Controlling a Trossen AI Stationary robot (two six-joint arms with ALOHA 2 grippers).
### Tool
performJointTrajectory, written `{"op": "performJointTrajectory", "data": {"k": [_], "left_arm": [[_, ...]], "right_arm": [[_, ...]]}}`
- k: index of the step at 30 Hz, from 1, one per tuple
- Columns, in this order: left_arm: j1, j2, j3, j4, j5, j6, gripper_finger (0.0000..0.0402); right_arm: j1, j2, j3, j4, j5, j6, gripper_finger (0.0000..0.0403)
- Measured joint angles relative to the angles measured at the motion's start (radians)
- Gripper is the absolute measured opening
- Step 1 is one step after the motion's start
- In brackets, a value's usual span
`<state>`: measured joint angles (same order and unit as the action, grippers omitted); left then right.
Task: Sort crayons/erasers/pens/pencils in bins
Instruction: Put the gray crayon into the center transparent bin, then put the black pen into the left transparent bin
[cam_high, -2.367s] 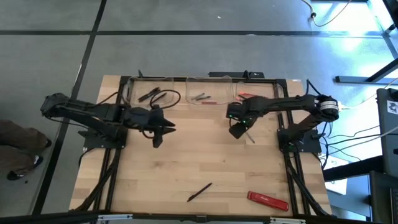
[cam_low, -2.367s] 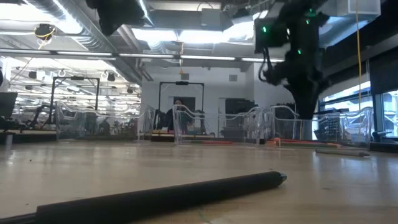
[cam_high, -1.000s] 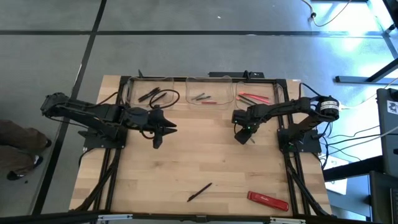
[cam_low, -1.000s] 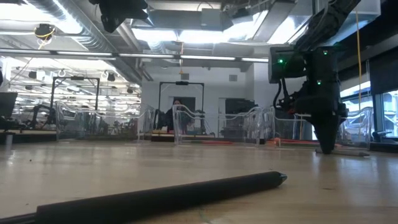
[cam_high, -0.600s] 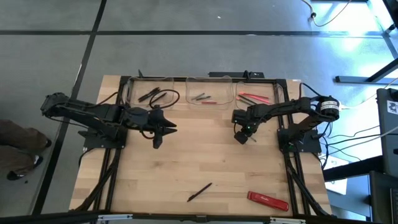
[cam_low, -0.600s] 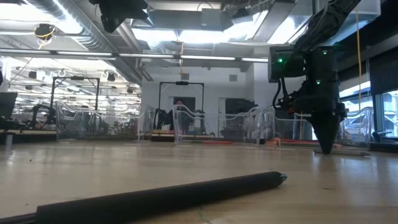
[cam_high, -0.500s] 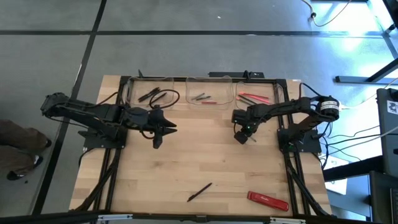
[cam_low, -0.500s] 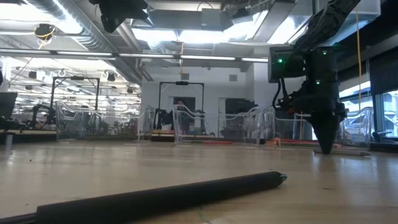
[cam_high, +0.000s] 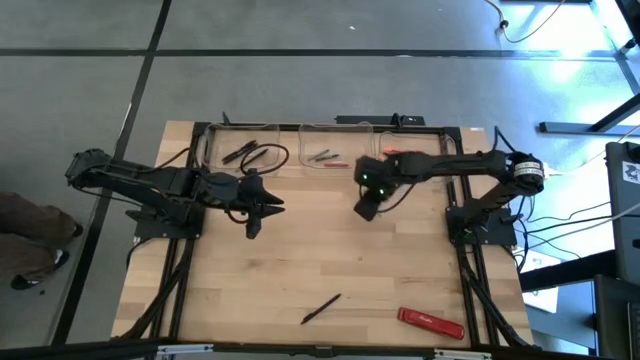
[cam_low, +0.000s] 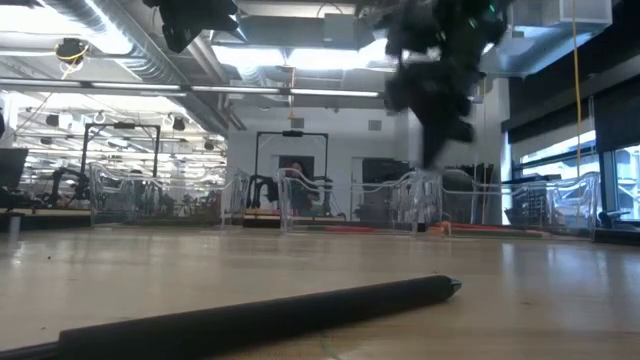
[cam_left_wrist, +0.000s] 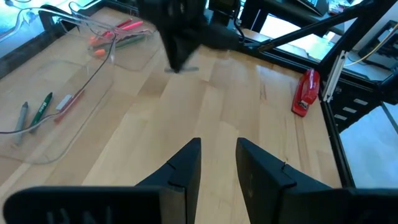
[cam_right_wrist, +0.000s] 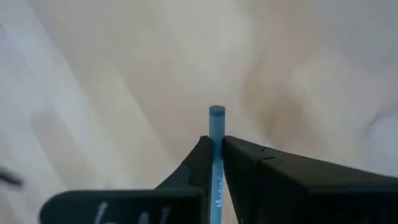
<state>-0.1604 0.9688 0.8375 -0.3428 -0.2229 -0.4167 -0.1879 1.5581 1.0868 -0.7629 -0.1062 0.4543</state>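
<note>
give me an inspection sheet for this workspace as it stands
surface: wooden table, bare in the middle
job's things: three bins along the far edge holding pens and other sticks; one black pen loose near the front edge; a blue stick held about level in the right claw
clutter: red bar at the front right
grippers: right claw shut on the blue stick, raised near the middle bin; left claw open, waiting over the left side
cables: bundle off the table's right side
surroundings: grey floor; a person's foot at the left edge

Overhead, table-level, two wrist cameras
</note>
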Motion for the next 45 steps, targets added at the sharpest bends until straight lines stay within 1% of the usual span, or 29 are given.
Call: {"op": "performJointTrajectory", "data": {"k": [4, 5, 8, 11, 14, 19, 22, 26, 34, 37, 43, 45], "left_arm": [[0.000, 0.000, 0.000, 0.000, 0.000, 0.000, 0.0092], [0.000, 0.000, 0.000, 0.000, 0.000, 0.000, 0.0092], [0.000, 0.000, 0.000, 0.000, 0.000, 0.000, 0.0092], [0.000, 0.000, 0.000, 0.000, 0.000, 0.000, 0.0092], [0.000, 0.000, 0.000, -0.002, -0.031, 0.030, 0.0092], [0.000, 0.000, 0.000, -0.002, -0.204, 0.045, 0.0092], [0.000, 0.000, 0.000, -0.003, -0.266, 0.065, 0.0092], [0.008, 0.000, 0.000, -0.003, -0.277, 0.069, 0.0092], [0.011, 0.000, 0.000, -0.005, -0.277, 0.070, 0.0092], [0.011, 0.000, 0.000, -0.006, -0.277, 0.070, 0.0092], [0.011, 0.000, 0.000, -0.008, -0.277, 0.070, 0.0092], [0.011, 0.000, 0.000, -0.008, -0.277, 0.066, 0.0092]], "right_arm": [[-0.037, -0.001, 0.143, 0.022, 0.144, -0.116, 0.0033], [-0.052, -0.001, 0.172, 0.045, 0.164, -0.153, 0.0033], [-0.106, 0.012, 0.248, 0.112, 0.174, -0.259, 0.0034], [-0.164, 0.050, 0.289, 0.158, 0.175, -0.350, 0.0034], [-0.217, 0.099, 0.304, 0.197, 0.173, -0.393, 0.0034], [-0.286, 0.187, 0.307, 0.221, 0.141, -0.439, 0.0034], [-0.320, 0.227, 0.307, 0.226, 0.138, -0.449, 0.0034], [-0.348, 0.263, 0.307, 0.247, 0.139, -0.512, 0.0035], [-0.367, 0.298, 0.307, 0.243, 0.130, -0.517, 0.0039], [-0.367, 0.298, 0.307, 0.250, 0.130, -0.515, 0.0055], [-0.367, 0.298, 0.307, 0.253, 0.130, -0.510, 0.0104], [-0.367, 0.295, 0.307, 0.259, 0.130, -0.468, 0.0117]]}}
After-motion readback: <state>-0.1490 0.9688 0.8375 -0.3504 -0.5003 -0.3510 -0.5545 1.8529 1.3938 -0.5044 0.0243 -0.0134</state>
